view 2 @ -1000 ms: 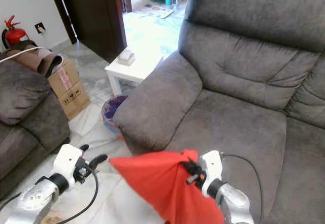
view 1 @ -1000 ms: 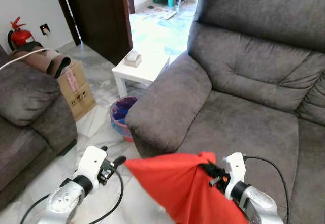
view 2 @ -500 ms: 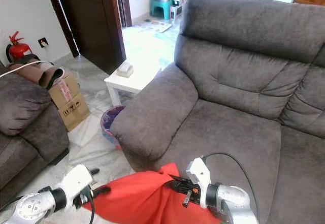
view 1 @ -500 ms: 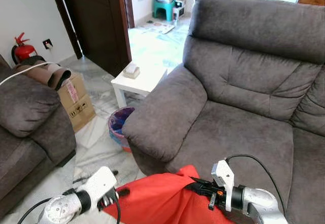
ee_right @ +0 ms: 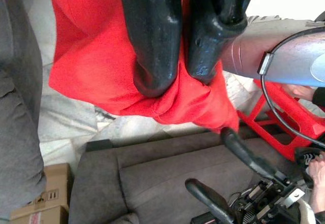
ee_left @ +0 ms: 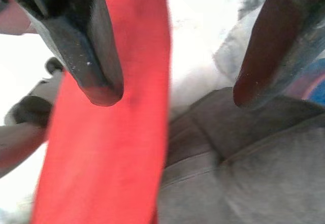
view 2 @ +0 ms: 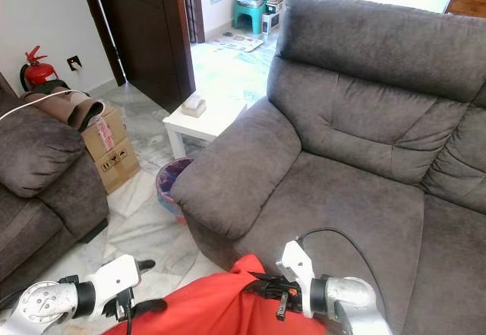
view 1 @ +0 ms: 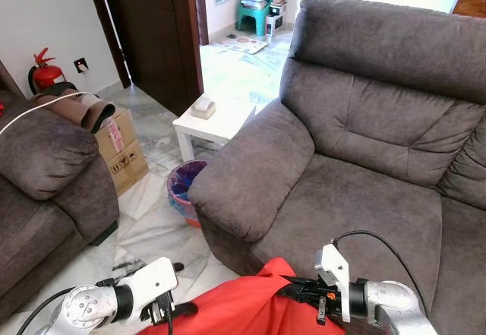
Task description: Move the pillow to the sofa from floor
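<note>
Holding the red pillow [view 2: 205,304] w/ our right gripper [view 2: 262,285] pinched tight on its corner, just before the sofa [view 2: 342,191]; our left gripper [view 1: 179,309] spread wide beside it.

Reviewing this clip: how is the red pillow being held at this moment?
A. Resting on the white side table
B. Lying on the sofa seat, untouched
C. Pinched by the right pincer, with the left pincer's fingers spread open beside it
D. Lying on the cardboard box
C: the right pincer is shut on a fold of the red pillow, while the left pincer is open around its edge.
</note>
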Controlling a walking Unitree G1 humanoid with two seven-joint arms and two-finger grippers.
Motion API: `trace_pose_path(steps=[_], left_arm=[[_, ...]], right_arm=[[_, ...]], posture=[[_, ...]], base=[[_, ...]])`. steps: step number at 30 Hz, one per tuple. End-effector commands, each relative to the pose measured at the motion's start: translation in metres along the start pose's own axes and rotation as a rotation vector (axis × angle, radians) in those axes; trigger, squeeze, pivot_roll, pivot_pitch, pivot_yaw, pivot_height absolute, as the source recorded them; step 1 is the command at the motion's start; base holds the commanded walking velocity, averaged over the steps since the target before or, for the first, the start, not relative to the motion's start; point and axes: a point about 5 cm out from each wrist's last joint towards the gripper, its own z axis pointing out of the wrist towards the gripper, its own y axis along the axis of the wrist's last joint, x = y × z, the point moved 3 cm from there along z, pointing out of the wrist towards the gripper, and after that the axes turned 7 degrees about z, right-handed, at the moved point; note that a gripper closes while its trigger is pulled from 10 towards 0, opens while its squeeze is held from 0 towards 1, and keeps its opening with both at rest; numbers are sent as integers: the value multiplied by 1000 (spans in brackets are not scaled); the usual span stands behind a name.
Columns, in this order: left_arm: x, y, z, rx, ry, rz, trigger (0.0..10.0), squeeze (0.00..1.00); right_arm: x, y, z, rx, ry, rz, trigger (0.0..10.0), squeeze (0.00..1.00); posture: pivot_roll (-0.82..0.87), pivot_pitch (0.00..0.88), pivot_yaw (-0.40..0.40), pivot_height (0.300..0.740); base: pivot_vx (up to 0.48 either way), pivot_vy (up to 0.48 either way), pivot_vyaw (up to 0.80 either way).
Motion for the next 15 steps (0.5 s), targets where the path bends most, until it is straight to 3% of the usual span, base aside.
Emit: trace_pose_path(steps=[1, 3, 8, 9, 12, 15], left_arm=[[-5, 7, 1, -22, -41, 6, 10000, 1000], [-16, 4, 3, -14, -98, 12, 10000, 1000], [-24, -3, 6, 9, -120, 32, 10000, 1000], [-25, -9, 7, 45, -123, 57, 10000, 0], [-27, -21, 7, 95, -126, 102, 10000, 0], [-24, -22, 10, 76, -75, 82, 10000, 0]], right_arm=[[3, 28, 4, -76, 35, -85, 10000, 0], [4, 29, 5, -76, 36, -86, 10000, 0], [5, 35, 5, -89, 53, -92, 10000, 0], [5, 36, 5, -89, 54, -97, 10000, 0], [7, 37, 5, -89, 60, -102, 10000, 0], [11, 40, 6, -99, 84, -113, 10000, 0]], posture=[[94, 74, -14, 740], [90, 73, -16, 740], [88, 70, -22, 740], [87, 69, -23, 740], [85, 62, -25, 740], [80, 56, -25, 740]], base=[[0, 0, 0], [0, 0, 0], [0, 0, 0], [0, 0, 0], [0, 0, 0], [0, 0, 0]])
